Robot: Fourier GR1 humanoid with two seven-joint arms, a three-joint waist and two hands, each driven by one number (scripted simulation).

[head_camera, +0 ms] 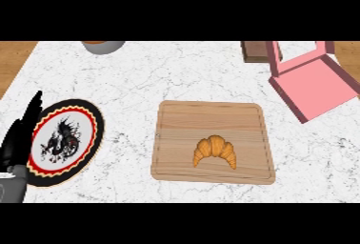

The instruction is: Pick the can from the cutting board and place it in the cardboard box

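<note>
A wooden cutting board lies at the middle of the marble counter. On it rests a golden croissant, near the board's front; no can shows on the board. A pink box with its lid up stands at the back right, tilted to the counter's edges. My left hand rests at the left edge, open with fingers pointing up, well apart from the board. My right hand does not show.
A round plate with a red, black and white pattern lies at the left, beside my left hand. A grey bowl sits at the back edge. A brown block stands behind the pink box.
</note>
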